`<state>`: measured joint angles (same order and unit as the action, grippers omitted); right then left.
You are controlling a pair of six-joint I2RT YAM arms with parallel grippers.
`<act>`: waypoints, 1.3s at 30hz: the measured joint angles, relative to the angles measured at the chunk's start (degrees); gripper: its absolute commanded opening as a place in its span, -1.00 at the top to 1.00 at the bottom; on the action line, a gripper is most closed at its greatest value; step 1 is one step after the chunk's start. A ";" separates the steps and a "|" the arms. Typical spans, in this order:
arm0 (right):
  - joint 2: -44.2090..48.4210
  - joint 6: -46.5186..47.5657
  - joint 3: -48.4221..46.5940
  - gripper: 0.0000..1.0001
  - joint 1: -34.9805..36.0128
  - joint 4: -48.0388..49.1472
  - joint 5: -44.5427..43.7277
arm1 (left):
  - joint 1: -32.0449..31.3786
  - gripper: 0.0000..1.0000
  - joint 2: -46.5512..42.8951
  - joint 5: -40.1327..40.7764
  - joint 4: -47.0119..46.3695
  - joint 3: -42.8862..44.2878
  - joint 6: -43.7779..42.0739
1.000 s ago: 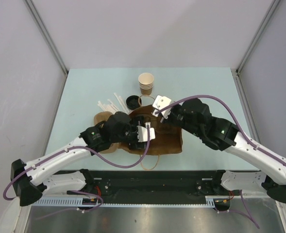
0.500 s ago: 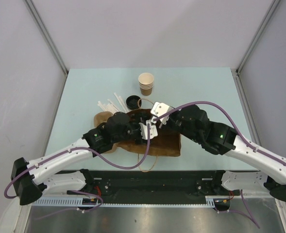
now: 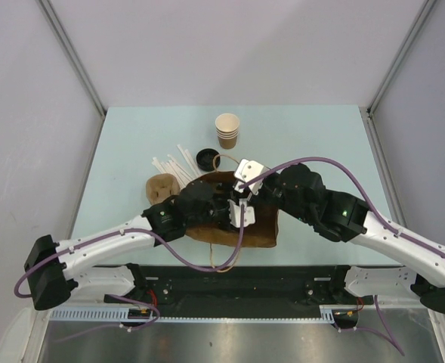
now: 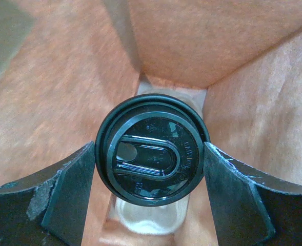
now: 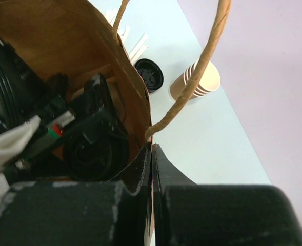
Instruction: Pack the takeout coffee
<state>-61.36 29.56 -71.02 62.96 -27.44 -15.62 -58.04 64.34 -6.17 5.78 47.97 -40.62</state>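
Note:
A takeout coffee cup with a black lid sits between my left gripper's fingers, seen from above. My left gripper grips it, deep inside the brown paper bag. In the top view the left gripper reaches into the bag and the cup is hidden. My right gripper is shut on the bag's top rim. In the right wrist view it pinches the rim beside a handle, and the bag's mouth stands open.
A stack of lidless tan cups stands behind the bag, and also shows in the right wrist view. A loose black lid and white straws lie left of it. A brown paper piece lies beside the bag.
My left gripper has moved right and further into the bag with the cup. My right gripper has shifted slightly toward me, still holding the rim, and the bag has narrowed.

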 measured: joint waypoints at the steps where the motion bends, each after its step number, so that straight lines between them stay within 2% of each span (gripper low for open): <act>1: 0.02 -0.07 0.00 1.00 0.00 0.02 0.02 | -0.24 0.50 0.61 0.00 -0.61 -0.13 -0.07; 21: 0.59 -0.87 0.09 1.00 0.46 0.33 2.01 | -1.09 0.55 7.10 1.16 -8.02 -3.39 -2.12; 39: 1.16 -2.95 0.52 1.00 0.42 -0.15 5.64 | -1.11 0.59 11.30 2.89 -9.05 -3.43 -4.52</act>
<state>-60.20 26.61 -70.50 63.37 -27.59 -9.98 -59.16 75.64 -3.29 -3.27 44.53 -45.15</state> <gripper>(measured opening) 0.009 0.818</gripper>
